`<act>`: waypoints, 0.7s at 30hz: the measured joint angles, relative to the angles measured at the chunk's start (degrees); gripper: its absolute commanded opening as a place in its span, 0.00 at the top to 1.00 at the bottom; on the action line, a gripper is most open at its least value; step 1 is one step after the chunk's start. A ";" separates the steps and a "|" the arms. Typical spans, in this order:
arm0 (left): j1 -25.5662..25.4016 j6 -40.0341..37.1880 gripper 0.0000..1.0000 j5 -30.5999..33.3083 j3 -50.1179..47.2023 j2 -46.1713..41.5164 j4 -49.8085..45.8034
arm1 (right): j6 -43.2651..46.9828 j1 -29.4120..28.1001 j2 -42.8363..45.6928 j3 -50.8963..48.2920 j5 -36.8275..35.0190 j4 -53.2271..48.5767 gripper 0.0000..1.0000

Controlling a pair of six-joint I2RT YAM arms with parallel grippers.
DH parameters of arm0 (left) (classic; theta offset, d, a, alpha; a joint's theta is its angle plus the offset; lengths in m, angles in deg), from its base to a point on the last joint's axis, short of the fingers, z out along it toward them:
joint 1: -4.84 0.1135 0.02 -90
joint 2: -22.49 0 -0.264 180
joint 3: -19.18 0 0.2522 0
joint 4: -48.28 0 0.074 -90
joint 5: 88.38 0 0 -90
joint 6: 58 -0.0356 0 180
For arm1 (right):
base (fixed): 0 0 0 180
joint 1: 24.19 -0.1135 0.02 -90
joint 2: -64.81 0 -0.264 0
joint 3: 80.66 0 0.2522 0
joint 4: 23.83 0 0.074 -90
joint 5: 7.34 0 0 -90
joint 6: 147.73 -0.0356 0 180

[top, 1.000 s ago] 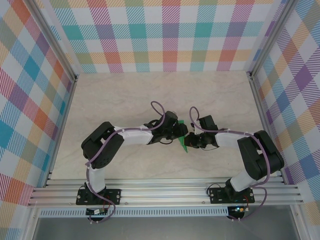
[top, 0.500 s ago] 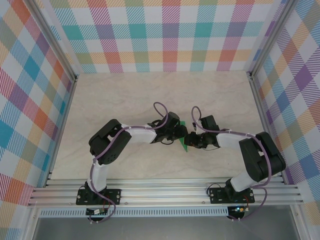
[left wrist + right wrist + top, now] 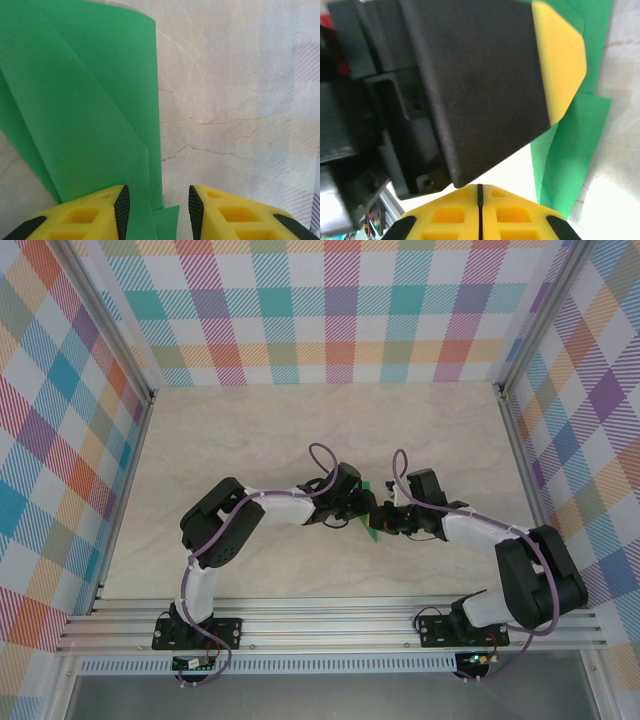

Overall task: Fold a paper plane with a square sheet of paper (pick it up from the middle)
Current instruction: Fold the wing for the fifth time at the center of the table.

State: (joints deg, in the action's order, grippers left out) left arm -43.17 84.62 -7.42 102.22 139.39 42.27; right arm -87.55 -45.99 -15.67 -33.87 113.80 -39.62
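Paper first: thin bright-green square sheet of paper (image 3: 371, 526), already creased w/ diagonal flaps overlapping, near mid-table on pale marbled tabletop (image 3: 250, 430), right btwn the two gripper tips. Looks v. light, floppy, slick on the smooth top; prob. slides or buckles if pushed from one edge, tears or takes stray creases if nipped hard. Likely stiffer along the folded layers, so best taken at the middle on the layered part, not at a loose single-ply corner. Left gripper (image 3: 156, 202), yellow fingers w/ black pads: spread apart, straddling the sheet's near edge, narrow strip of green in the gap; can't tell whether touching. Right gripper (image 3: 480, 200): yellow fingers pressed together, seam closed, no green seen in it; paper just beside, to the right in its wrist view. Left's black finger w/ yellow tip close in front of right wrist cam, over the green. Tips nearly meeting in top view, so some risk of a bump
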 measured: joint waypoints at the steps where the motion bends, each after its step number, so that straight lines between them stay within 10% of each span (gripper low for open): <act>1: 0.04 0.00 0.62 -0.09 0.07 0.04 -0.09 | 0.00 0.00 -0.46 0.00 0.09 -0.02 0.92; 21: 0.15 -1.05 0.62 -0.87 1.36 0.74 -0.57 | 0.44 0.37 -5.68 0.15 -6.91 -2.12 0.93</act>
State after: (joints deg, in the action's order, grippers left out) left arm -43.02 83.57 -8.29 103.57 140.14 41.70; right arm -87.11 -45.62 -21.36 -33.71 106.89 -41.74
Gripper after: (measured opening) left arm 0.382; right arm 0.077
